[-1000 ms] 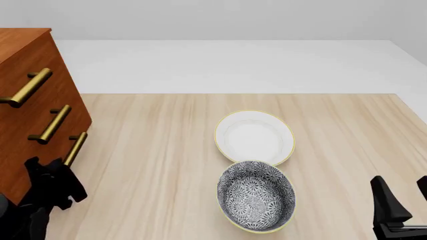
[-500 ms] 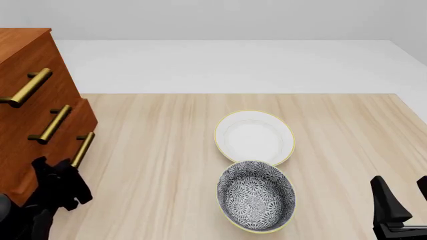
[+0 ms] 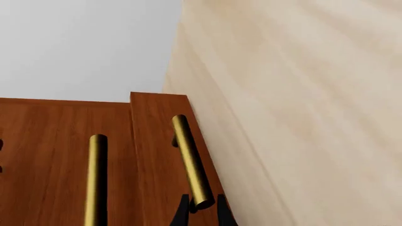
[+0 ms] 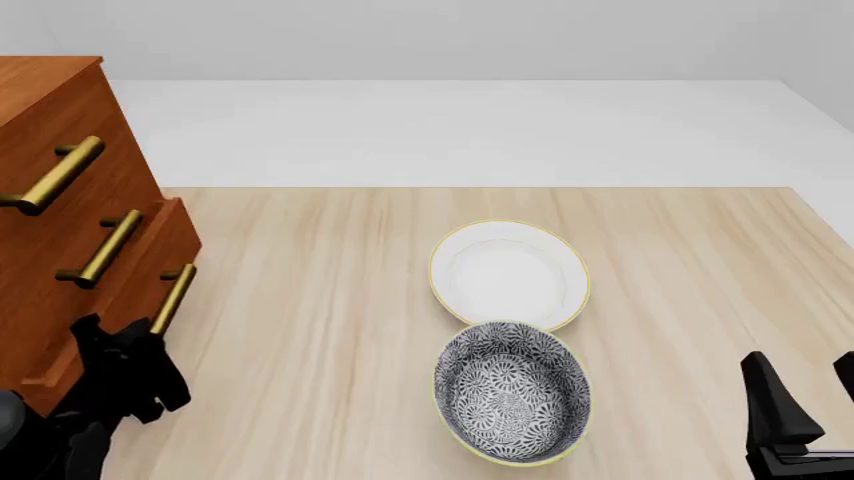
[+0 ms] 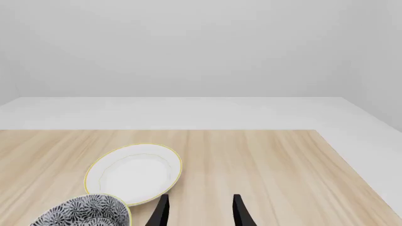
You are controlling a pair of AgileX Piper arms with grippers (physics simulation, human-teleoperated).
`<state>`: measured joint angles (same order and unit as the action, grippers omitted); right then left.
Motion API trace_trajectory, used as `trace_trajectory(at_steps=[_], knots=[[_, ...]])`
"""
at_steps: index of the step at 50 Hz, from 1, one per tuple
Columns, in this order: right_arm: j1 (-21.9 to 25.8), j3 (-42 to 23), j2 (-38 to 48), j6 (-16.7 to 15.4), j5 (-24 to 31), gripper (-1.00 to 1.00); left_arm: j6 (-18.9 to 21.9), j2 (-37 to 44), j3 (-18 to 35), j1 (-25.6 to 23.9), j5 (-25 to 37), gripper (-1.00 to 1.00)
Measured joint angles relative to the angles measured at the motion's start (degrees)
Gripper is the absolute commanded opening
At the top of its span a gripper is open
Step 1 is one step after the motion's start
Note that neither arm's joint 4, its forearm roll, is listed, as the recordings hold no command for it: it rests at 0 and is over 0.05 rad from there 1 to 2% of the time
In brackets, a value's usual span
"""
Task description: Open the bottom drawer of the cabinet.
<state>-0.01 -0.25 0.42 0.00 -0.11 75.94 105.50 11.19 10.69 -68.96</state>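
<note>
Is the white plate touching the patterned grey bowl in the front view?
Yes, the round white plate with a yellow rim meets the patterned grey bowl at its near edge.

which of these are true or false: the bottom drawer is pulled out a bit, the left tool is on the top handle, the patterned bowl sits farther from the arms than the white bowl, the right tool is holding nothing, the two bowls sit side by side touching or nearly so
1. The bottom drawer sticks out a bit from the cabinet. True.
2. The left tool is on the top handle. False: it grips the bottom drawer's handle, at its near end.
3. The patterned bowl sits farther from the arms than the white bowl. False: it is the nearer one.
4. The right tool holds nothing. True: its fingers are apart over bare table.
5. The bowls touch or nearly touch. True.
</note>
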Motion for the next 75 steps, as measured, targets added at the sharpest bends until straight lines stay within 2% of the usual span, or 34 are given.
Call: trace_trajectory(at_steps=[75], knots=[[0.0, 0.0, 0.0, 0.0, 0.0, 1.0, -0.9, -2.9, -1.6, -4.5, 2.3, -1.0]])
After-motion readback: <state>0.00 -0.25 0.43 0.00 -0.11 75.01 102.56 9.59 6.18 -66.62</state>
